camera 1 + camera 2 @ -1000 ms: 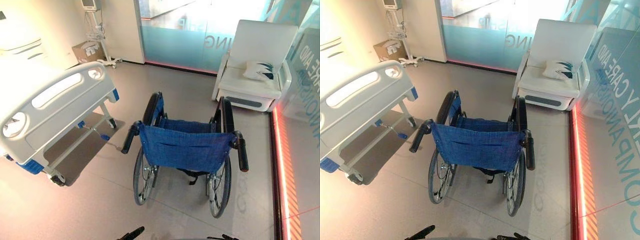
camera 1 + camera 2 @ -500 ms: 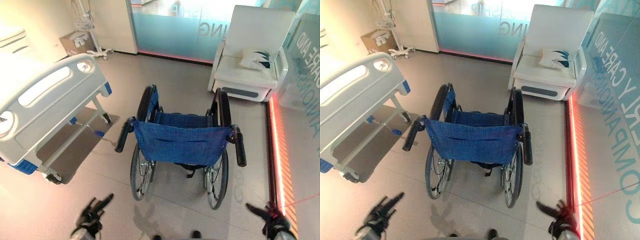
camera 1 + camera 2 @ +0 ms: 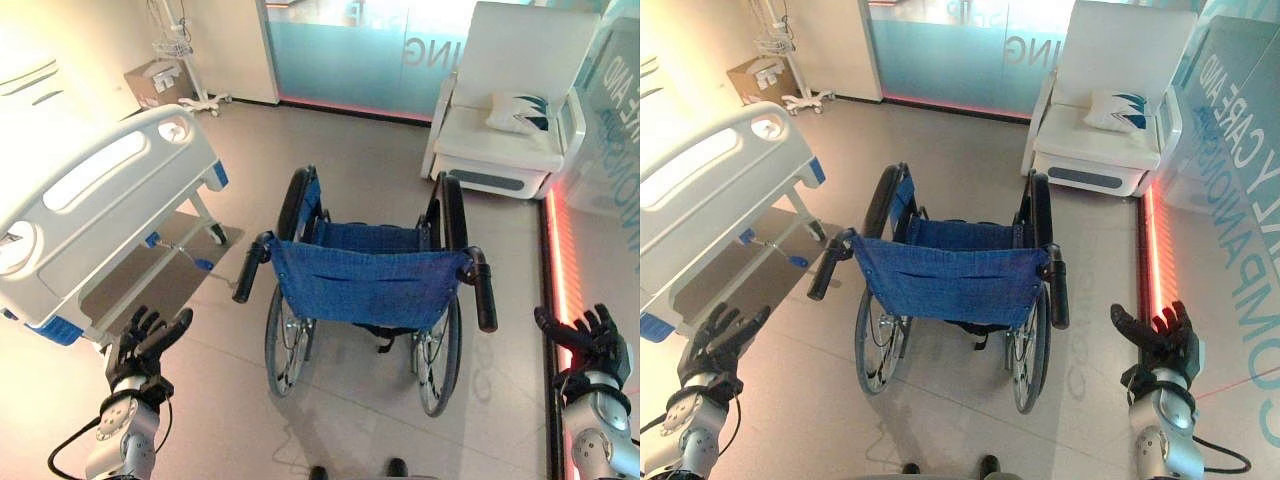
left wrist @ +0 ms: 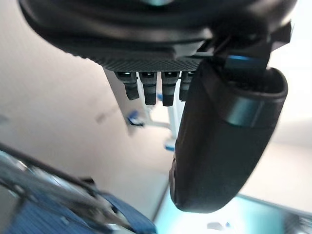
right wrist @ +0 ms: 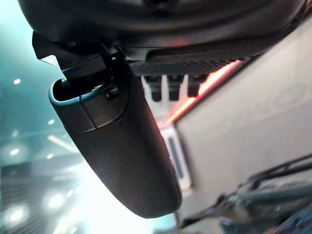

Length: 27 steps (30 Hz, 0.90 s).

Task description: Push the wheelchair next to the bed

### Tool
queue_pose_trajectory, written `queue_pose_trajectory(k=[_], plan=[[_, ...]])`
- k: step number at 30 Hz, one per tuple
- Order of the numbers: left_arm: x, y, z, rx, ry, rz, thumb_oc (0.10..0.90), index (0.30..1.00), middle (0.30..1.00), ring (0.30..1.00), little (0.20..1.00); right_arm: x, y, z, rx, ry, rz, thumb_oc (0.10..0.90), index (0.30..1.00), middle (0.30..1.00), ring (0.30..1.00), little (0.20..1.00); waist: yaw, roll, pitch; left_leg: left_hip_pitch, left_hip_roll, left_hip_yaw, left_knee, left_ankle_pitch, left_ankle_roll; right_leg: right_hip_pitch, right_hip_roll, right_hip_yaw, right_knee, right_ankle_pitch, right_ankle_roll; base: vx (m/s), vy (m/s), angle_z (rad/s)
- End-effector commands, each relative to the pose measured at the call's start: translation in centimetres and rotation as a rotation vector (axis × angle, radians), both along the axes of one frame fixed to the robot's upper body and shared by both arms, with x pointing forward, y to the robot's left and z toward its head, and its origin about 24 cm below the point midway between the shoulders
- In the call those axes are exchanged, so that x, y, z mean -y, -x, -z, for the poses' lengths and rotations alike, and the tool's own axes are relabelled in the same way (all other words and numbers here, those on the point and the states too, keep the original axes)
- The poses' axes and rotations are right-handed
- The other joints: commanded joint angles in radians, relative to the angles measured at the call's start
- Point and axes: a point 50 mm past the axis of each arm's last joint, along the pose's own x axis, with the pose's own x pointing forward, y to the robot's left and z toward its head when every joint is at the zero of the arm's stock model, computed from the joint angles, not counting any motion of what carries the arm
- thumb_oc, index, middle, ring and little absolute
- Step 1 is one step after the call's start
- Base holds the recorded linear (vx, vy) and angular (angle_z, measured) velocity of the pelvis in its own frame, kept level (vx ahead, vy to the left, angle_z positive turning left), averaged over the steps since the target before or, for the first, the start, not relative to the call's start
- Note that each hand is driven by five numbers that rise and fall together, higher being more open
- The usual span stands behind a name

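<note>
A wheelchair (image 3: 370, 285) with a blue cloth seat and back stands in the middle of the floor, its back towards me, with two black push handles (image 3: 249, 270) (image 3: 483, 298). The white hospital bed (image 3: 100, 210) stands to its left, footboard nearest. My left hand (image 3: 143, 345) is raised low on the left, open with spread fingers, well short of the left handle. My right hand (image 3: 590, 340) is up at the right, open too, to the right of the right handle. Neither hand touches the chair.
A white armchair (image 3: 510, 110) with a cushion stands at the back right against a glass wall. A red light strip (image 3: 556, 290) runs along the floor on the right. A wheeled stand (image 3: 185, 60) and a cardboard box (image 3: 150, 82) sit at the back left.
Both hands have risen from the bottom edge to either side of the wheelchair, fingers spread. The wheelchair and bed have stayed put; the view has shifted a little.
</note>
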Motion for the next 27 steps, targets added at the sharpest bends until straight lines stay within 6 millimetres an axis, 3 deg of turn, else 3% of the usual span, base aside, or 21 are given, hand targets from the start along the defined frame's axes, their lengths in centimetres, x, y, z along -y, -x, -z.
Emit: queue_pose_trajectory(k=[1, 3, 8, 15, 19, 27], plan=[[-1.0, -2.7, -6.8, 0.259, -0.106, 0.085, 0.8, 0.9, 0.9, 0.9, 0.9, 0.1, -2.0, -5.6, 0.265, 0.055, -0.082, 0.8, 0.9, 0.9, 0.9, 0.9, -0.004, -0.018, -0.044, -0.054, -0.015, 0.032, 0.006, 0.009, 0.003, 0.004, -0.046, -0.004, 0.003, 0.005, 0.014, 0.01, -0.031, -0.01], [0.3, -2.8, -7.4, 0.264, -0.074, 0.21, 0.8, 0.9, 0.9, 0.9, 0.9, -1.4, -2.3, -6.2, 0.29, 0.048, -0.191, 0.8, 0.9, 0.9, 0.9, 0.9, 0.002, -0.022, -0.043, -0.056, -0.015, 0.031, 0.006, 0.01, 0.003, 0.005, -0.048, -0.008, 0.003, 0.003, 0.015, 0.0, -0.042, 0.0], [1.7, -2.7, -8.3, 0.319, 0.111, 0.423, 0.8, 0.9, 0.9, 0.9, 0.9, -2.0, -2.2, -8.1, 0.36, 0.031, -0.313, 0.8, 0.9, 0.9, 0.9, 0.9, 0.002, -0.022, -0.041, -0.054, -0.011, 0.043, 0.006, 0.01, 0.001, 0.007, -0.047, -0.011, 0.003, 0.001, 0.021, 0.0, 0.0, 0.0], [1.7, -2.7, -10.0, 0.434, 0.229, 0.413, 0.8, 0.9, 0.9, 0.9, 0.9, -2.8, -2.1, -11.0, 0.495, 0.047, -0.407, 0.8, 0.9, 0.9, 0.9, 0.9, -0.004, -0.022, -0.048, -0.05, -0.011, 0.051, 0.006, 0.001, -0.001, 0.007, -0.046, 0.001, 0.003, -0.007, 0.027, 0.0, 0.008, -0.03], [2.8, -2.9, -11.5, 0.55, 0.335, 0.486, 0.8, 0.9, 0.9, 0.9, 0.9, -3.6, -2.0, -11.9, 0.538, 0.035, -0.468, 0.8, 0.9, 0.9, 0.9, 0.9, -0.004, -0.026, -0.056, -0.057, -0.01, 0.054, 0.006, 0.008, -0.004, 0.0, -0.046, 0.003, 0.003, -0.001, 0.027, 0.0, 0.001, -0.05], [4.3, -3.4, -11.4, 0.445, 0.325, 0.598, 0.8, 0.9, 0.9, 0.9, 0.9, -5.0, -2.1, -12.6, 0.554, -0.003, -0.541, 0.8, 0.9, 0.9, 0.9, 0.9, -0.005, -0.025, -0.061, -0.056, -0.013, 0.054, 0.006, 0.0, -0.004, 0.001, -0.049, 0.006, 0.003, -0.006, 0.034, 0.0, 0.0, 0.0]])
